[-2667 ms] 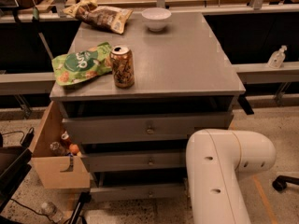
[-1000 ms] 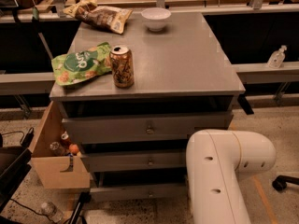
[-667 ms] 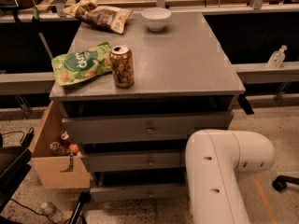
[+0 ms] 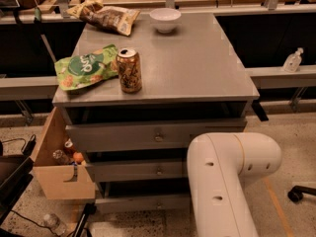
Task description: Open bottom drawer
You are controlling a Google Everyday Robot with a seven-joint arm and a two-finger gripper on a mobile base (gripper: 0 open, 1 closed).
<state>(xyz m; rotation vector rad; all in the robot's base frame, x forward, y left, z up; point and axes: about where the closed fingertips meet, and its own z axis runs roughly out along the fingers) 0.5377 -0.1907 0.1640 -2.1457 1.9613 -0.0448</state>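
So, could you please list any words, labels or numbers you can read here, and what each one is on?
Green crinkled snack bag: white lettering, too blurred to read.
Brown patterned drink can: print too blurred to read.
Brown foil snack bag: print too blurred to read.
Slim grey bottom drawer: no text visible.
Gripper: out of view; only the white robot arm shows, lower right.

one view | high, facing down at cabinet (image 4: pixel 197 63) front | near | white arm (image 4: pixel 222 181) lower right, hand unseen

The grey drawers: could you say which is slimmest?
The bottom drawer, lowest of the stack, slimmer than both above; the tool is out of view.
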